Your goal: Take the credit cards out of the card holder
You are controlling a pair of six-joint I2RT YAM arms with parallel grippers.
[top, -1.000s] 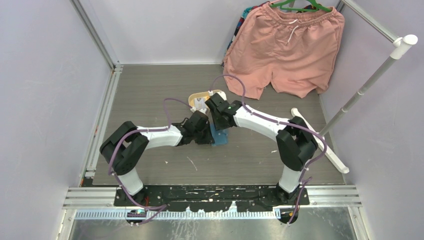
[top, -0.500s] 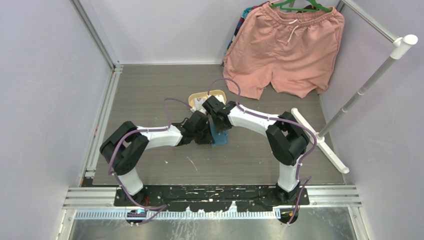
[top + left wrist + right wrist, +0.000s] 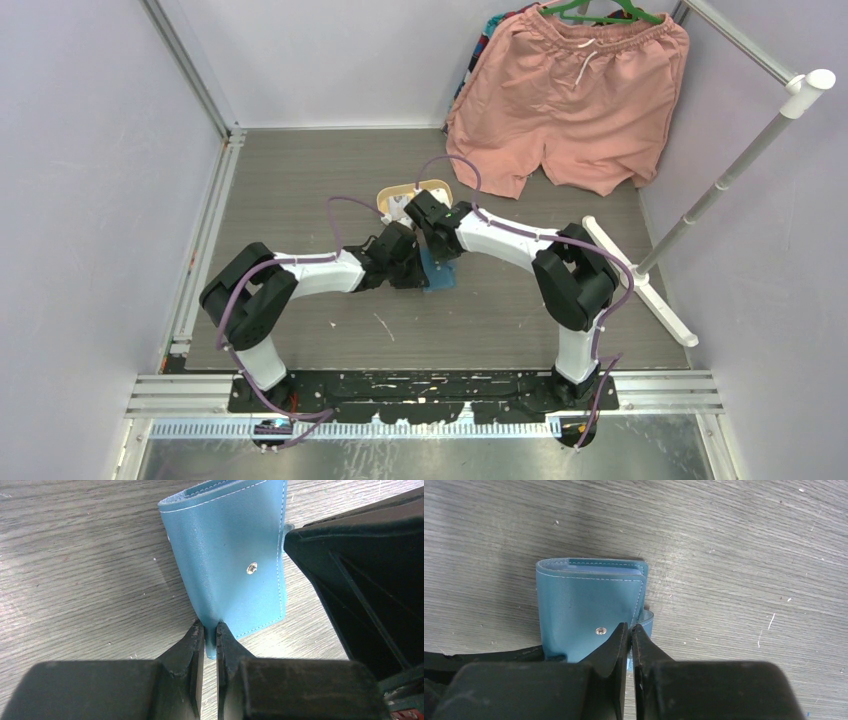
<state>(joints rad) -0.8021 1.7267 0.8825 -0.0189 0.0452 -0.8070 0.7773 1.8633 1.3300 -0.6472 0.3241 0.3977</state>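
pinching card holder (image 3: 230, 545) with left gripper (image 3: 210, 628)

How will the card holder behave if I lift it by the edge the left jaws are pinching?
Probably floppy: the card holder looks like thin stitched leather, so it may bend at the left gripper rather than lift flat. Seems light, likely to slide on the table. Its snap shows bare, so the cover may fall open.

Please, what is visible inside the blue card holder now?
The card holder is folded closed. At its open edge only lighter blue inner layers show. Whether cards are inside cannot be seen, because the cover hides them.
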